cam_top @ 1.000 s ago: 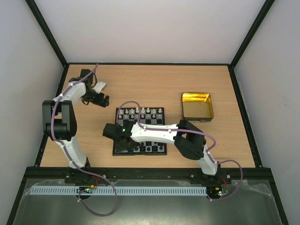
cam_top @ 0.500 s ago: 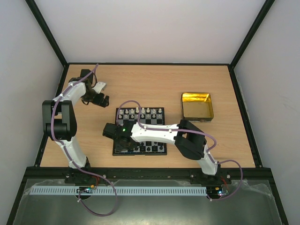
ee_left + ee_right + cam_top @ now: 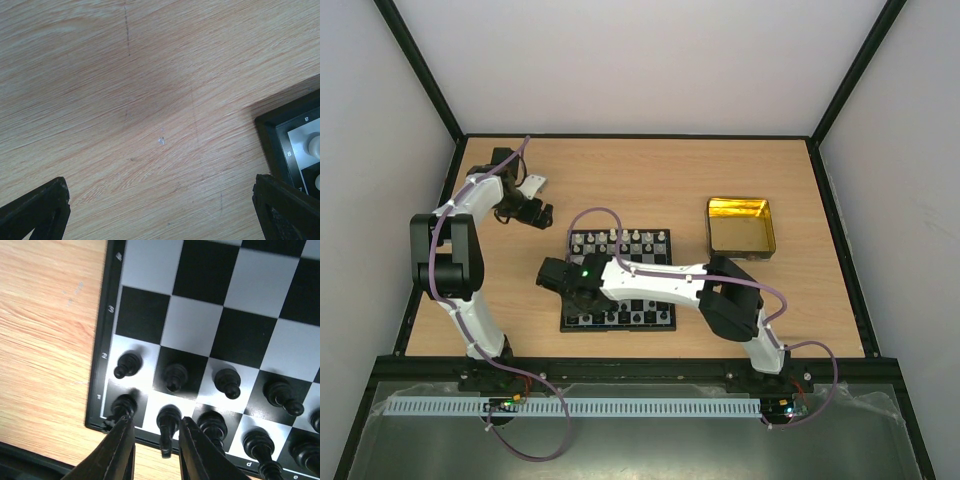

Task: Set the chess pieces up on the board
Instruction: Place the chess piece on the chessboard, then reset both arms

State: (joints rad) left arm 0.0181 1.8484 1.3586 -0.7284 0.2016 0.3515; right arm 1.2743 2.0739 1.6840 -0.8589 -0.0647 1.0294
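Chess pieces (image 3: 172, 376) stand in ranks on the board (image 3: 200, 270), which lies mid-surface (image 3: 150, 75); in the top view the white ones line the board's 12 o'clock edge and the black ones its 6 o'clock edge, though the right arm hides part of the squares.

The right pincer (image 3: 159, 452) hangs over the board's 8 o'clock corner; its 2 fingers are narrowly apart, with 1 black piece (image 3: 169, 421) of the back row between them; whether the pads press that piece or merely flank it, I cannot tell. The left pincer (image 3: 162, 207) is spread wide and holds nothing; it sits over bare wood at 10 o'clock from the board. A gold tray (image 3: 740, 230) lies at 2 o'clock, well apart.

These figurines look hard, smooth and very light; I judge them stiff enough to take a firm pinch, yet slippery and quick to topple or squirt sideways. The best hold is probably low on the body, below the head, with the fingers coming straight down. Neighbours stand just beside each piece; so the fingers should open only a little, and lifting or letting go should be slow and vertical, lest 1 nudge fell a whole row.
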